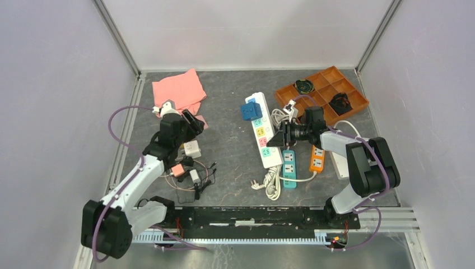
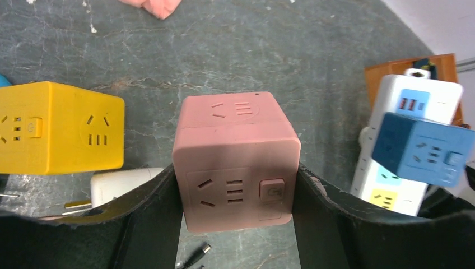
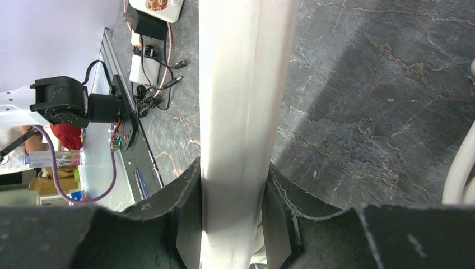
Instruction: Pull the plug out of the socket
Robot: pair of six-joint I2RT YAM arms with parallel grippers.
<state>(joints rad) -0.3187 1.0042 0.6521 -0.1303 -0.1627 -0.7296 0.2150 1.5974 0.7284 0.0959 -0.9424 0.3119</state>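
A: If logging the socket first, where?
B: Mid-bench. Long white plastic power strip point(image 1: 262, 131) with blue, pink and green outlet faces, held up above dark grey stone-look bench point(image 1: 224, 89), white cord point(image 1: 273, 182) coiled at near end.
A: Plug?
B: Only thing on the strip: blue plastic cube adapter point(image 1: 250, 110), far end, overhanging one long edge, apparently plugged in. Not off yet, by the look.
A: Right end effector point(image 3: 232, 182)?
B: Clamped across the strip's narrow white body, near half, pads tight on both sides. Reads as holding it up.
A: Left end effector point(image 2: 238, 188)?
B: Closed around a pink plastic cube adapter point(image 2: 235, 151), well apart from the strip, beside a yellow plastic cube adapter point(image 2: 61, 126). Lifted. Could be the plug meant, cannot tell.
A: Handling?
B: Probably light, rigid, hard-shelled, smooth, a bit slippery. Prongs likely tight in the outlet, so expect stiff resistance, then a sudden pop. Strip light too, would lift along unless held.
A: Where to grab?
B: Two opposite flat faces of the cube, low near the strip, then straight up. Avoid sideways levering, risk of bent prongs. For the blue one, free the left of the pink cube first.
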